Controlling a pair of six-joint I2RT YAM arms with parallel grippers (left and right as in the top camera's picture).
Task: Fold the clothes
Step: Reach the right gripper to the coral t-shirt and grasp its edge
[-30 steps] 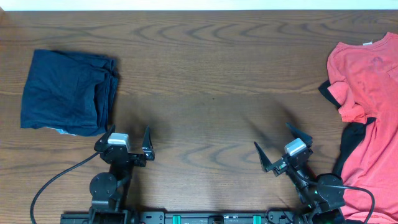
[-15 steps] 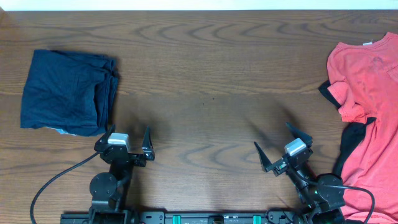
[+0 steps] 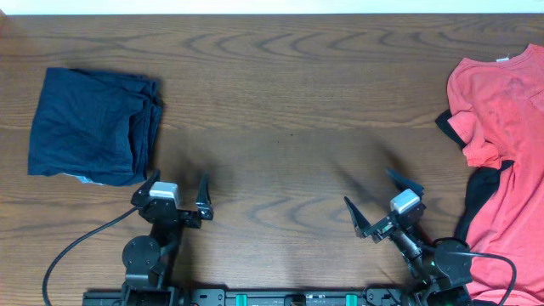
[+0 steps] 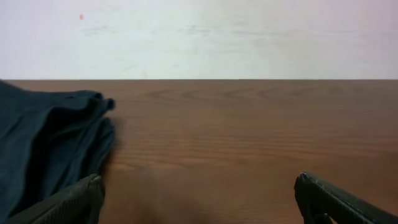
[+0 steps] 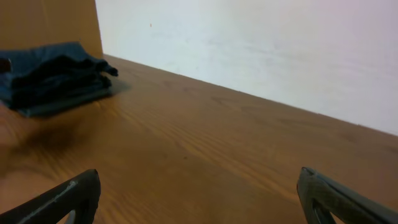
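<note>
A folded navy garment [image 3: 89,125] lies at the table's left; it also shows in the left wrist view [image 4: 43,143] and the right wrist view [image 5: 53,78]. A coral red T-shirt [image 3: 501,144] lies unfolded at the right edge, partly over a black garment [image 3: 478,191]. My left gripper [image 3: 176,189] is open and empty near the front edge, just below the navy garment. My right gripper [image 3: 382,202] is open and empty, left of the T-shirt. Both grippers' fingers show spread wide in the left wrist view [image 4: 198,196] and the right wrist view [image 5: 199,190].
The wooden table [image 3: 289,102] runs to a white wall [image 4: 199,37] at the back. A black cable [image 3: 72,251] loops from the left arm's base at the front edge.
The right gripper has shifted slightly left and turned a little. The left gripper has barely shifted. The clothes have not moved.
</note>
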